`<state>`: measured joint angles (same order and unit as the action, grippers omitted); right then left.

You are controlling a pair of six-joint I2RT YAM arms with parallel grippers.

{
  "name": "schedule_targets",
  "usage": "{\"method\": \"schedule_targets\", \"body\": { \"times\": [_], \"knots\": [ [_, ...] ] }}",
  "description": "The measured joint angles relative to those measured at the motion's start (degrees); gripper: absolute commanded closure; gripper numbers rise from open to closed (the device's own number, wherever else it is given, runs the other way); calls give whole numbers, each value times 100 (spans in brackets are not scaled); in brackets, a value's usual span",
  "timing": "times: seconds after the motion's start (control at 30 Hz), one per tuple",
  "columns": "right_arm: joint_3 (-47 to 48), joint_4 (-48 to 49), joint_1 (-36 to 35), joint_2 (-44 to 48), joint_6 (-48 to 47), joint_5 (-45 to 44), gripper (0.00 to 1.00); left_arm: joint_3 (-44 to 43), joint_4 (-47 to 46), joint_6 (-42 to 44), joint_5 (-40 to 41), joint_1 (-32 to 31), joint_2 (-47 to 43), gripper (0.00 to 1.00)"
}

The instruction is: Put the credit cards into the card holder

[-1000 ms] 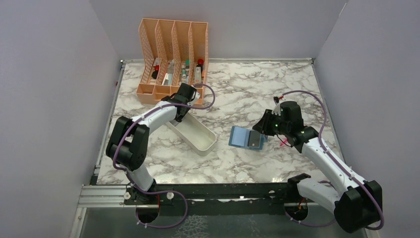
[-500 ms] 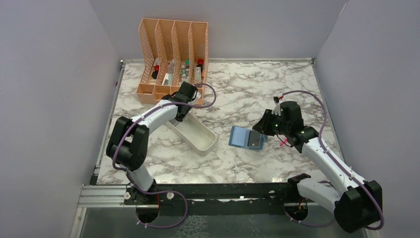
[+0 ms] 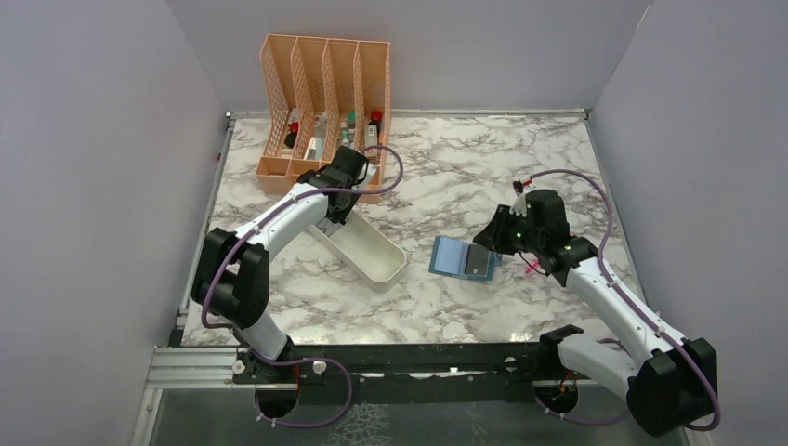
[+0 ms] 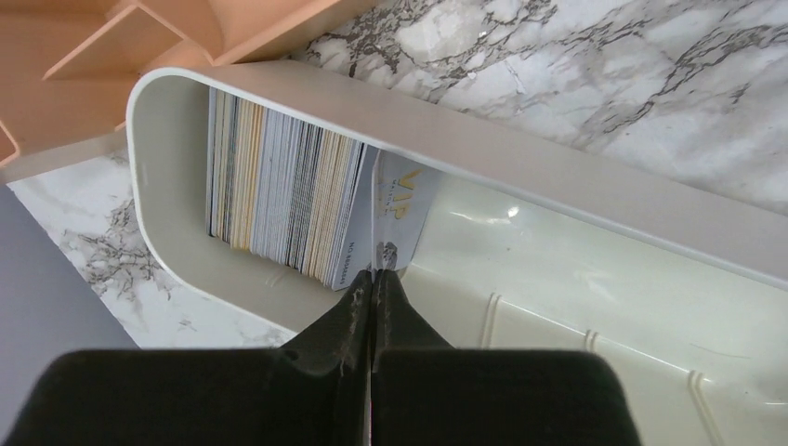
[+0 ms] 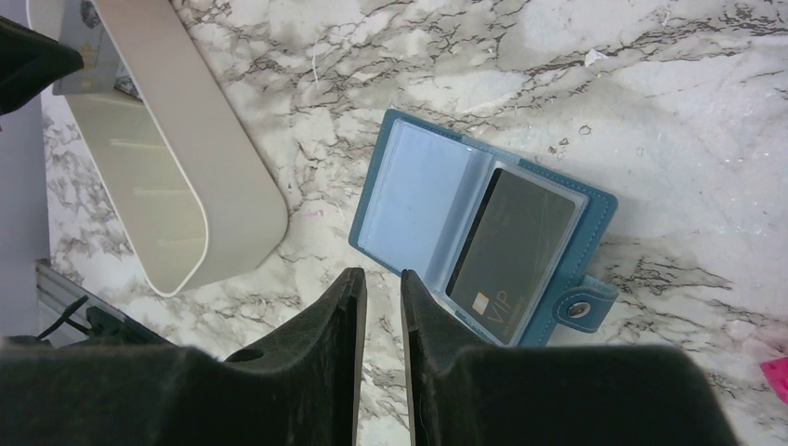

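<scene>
**Teal wallet lying open beside the tray while the left hand is pinching a card**

White plastic is forming the long tray, which is sitting at a slant on the marble counter. All places below are given from this tray.

At the tray's far end, a packed row of cards is standing on edge against the rounded wall. The left hand is reaching into that end. Its fingers are pressing together on the lower edge of a pale card marked VIP, which is leaning against the near side of the row.

Just behind the tray's far end, the peach mesh organizer is standing upright.

To the right of the tray, near it but not touching, the wallet is lying open and flat with its light blue inside facing up. A dark card is sitting in the sleeve on the half farther from the tray, and the snap is sticking out from that same half.

The right hand is hovering over the counter on the side of the wallet away from the tray. Its fingers are standing a narrow gap apart and are holding nothing.
</scene>
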<state>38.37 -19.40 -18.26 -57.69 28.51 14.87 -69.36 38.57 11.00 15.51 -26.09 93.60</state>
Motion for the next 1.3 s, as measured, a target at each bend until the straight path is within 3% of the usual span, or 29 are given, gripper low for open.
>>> {"method": "schedule_targets", "body": {
  "times": [0.6, 0.8, 1.03, 1.3],
  "knots": [
    [0, -11, 0, 192, 107, 540, 69, -417, 367, -745, -188, 13, -597, 100],
    [-111, 645, 0, 317, 452, 1478, 63, -544, 46, -1491, -1235, 13, -1381, 100],
    [-483, 2037, 0, 413, 1279, 2599, 61, 258, -1491, -2951, -3193, 13, -2013, 100],
    [-540, 3615, 0, 262, 2389, 3233, 62, 1899, -4448, -5521, -5021, -26, -2245, 100]
  ]
}}
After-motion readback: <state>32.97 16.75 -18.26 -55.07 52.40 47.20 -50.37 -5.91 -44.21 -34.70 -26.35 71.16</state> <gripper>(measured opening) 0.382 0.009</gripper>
